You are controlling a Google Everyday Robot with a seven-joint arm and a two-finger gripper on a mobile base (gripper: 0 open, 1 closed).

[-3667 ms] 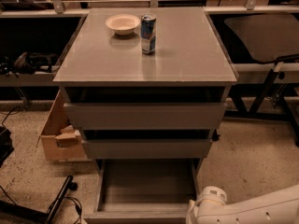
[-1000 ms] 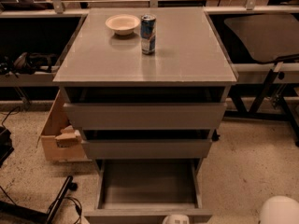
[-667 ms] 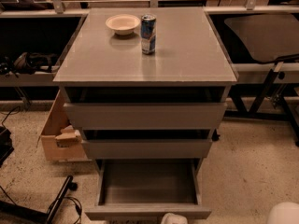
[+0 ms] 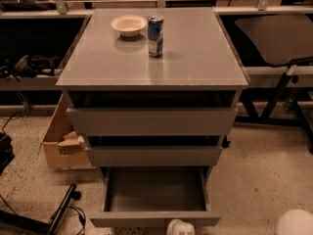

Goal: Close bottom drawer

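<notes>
The bottom drawer (image 4: 155, 218) is the lowest of three grey drawers in the cabinet and stands pulled far out, its plain grey tray (image 4: 156, 189) empty. Its narrow front panel lies near the lower edge of the view. My gripper (image 4: 180, 227) shows only as a white tip at the bottom edge, just in front of the drawer's front panel, right of its middle. Whether it touches the panel cannot be told. A rounded white part of my arm (image 4: 296, 223) shows at the bottom right corner.
The middle drawer (image 4: 154, 155) and top drawer (image 4: 151, 121) each stick out a little. On the cabinet top (image 4: 195, 58) stand a white bowl (image 4: 128, 25) and a blue can (image 4: 155, 35). A cardboard box (image 4: 61, 143) sits to the left, with cables and a black stand (image 4: 61, 212) on the floor.
The white arm, which lay across the bottom right, has dropped lower and mostly out of view. The white gripper tip now shows at the drawer's front. The drawer stays pulled out.
</notes>
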